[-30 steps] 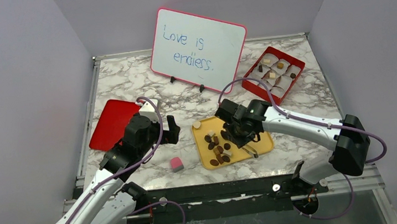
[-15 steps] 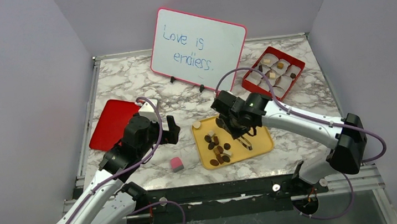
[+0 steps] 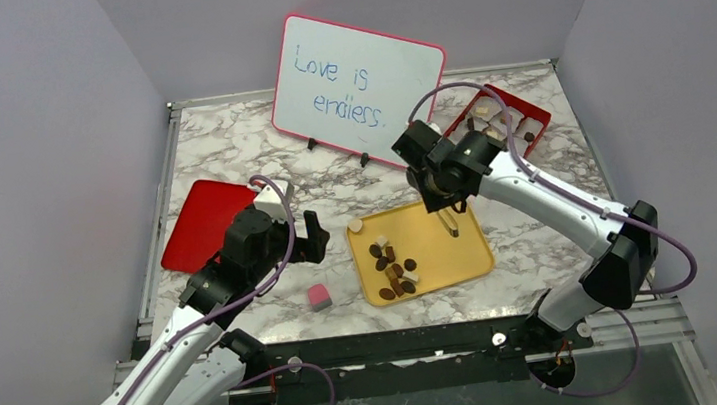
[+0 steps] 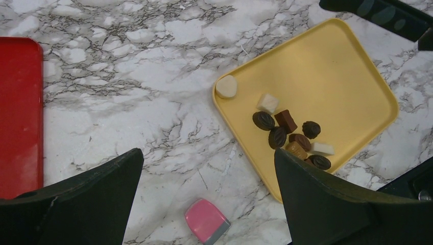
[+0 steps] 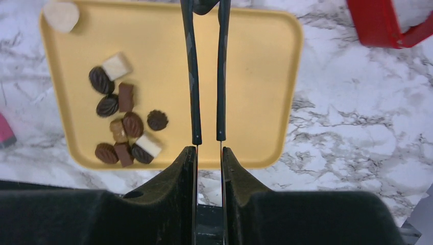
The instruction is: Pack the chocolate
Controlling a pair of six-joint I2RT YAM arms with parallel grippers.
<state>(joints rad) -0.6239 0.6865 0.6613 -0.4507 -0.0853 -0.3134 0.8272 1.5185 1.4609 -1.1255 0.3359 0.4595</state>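
Observation:
Several small chocolates [image 3: 393, 264] [image 5: 125, 127] [image 4: 288, 135], mostly dark brown with a few cream ones, lie bunched on the left half of a yellow tray [image 3: 450, 253] [image 5: 250, 76] [image 4: 332, 76]. One cream piece [image 4: 226, 86] sits alone at the tray's corner. My right gripper [image 3: 438, 197] [image 5: 209, 153] is shut on black tongs [image 3: 450, 221] [image 5: 193, 76], over the tray's far right part. A small dark lump [image 5: 204, 5] sits between the tong tips, cut off by the frame edge. My left gripper [image 3: 306, 236] [image 4: 208, 153] hangs open over bare marble left of the tray.
A red compartment box [image 3: 527, 119] [image 5: 378, 25] holding a few pieces stands at the back right, partly behind the right arm. A red lid [image 3: 201, 224] [image 4: 18, 117] lies at the left. A pink-and-grey cube [image 3: 318, 297] [image 4: 207, 221] rests near the front. A whiteboard [image 3: 357, 87] stands at the back.
The right arm has lifted from the chocolate pile and swung back and right with the tongs, toward the red box. The left arm has stayed put.

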